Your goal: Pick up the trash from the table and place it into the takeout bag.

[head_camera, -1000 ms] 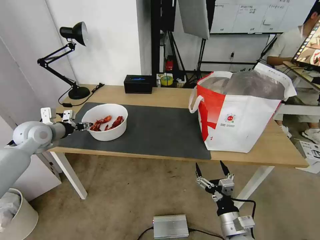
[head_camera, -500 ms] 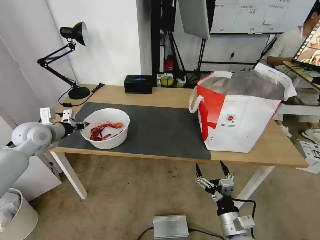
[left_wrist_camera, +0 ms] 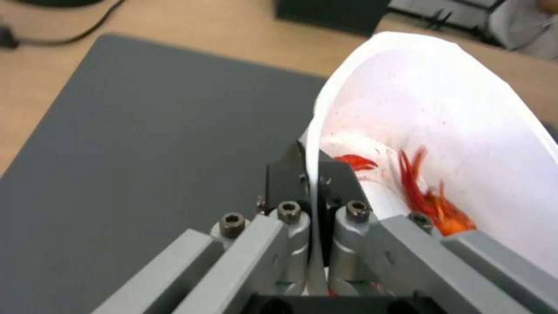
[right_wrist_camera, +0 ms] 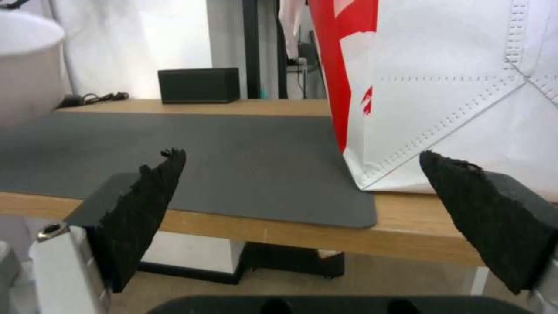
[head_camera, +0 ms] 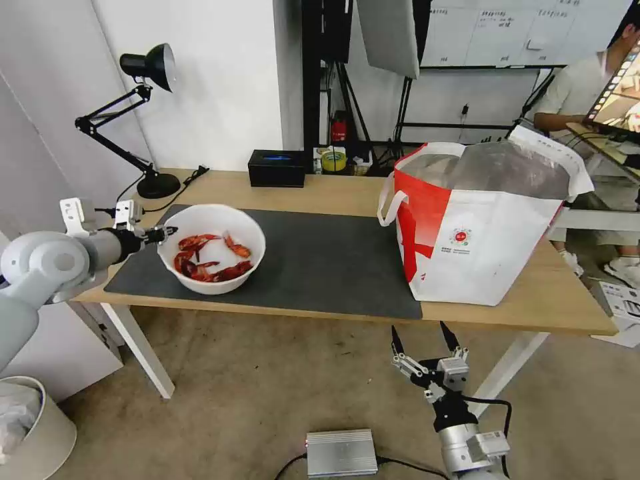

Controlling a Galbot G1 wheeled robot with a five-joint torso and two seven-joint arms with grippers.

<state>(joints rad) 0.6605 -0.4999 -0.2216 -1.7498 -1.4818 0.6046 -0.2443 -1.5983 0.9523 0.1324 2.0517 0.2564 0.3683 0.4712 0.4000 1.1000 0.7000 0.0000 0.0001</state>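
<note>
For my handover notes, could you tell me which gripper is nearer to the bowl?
Left. The left gripper is shut on the bowl's rim; the right gripper is open in front of the table edge, near the bag.

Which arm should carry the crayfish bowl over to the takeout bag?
Left, probably. The left gripper is shut on the bowl's rim, while the right gripper is open in front of the table, near the takeout bag.

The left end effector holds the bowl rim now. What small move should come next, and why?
Probably lift a little more, keeping it level. The left end effector pinches the rim of the white bowl, which tilts with loose crayfish inside, and the takeout bag rim stands higher, far across the mat.
</note>
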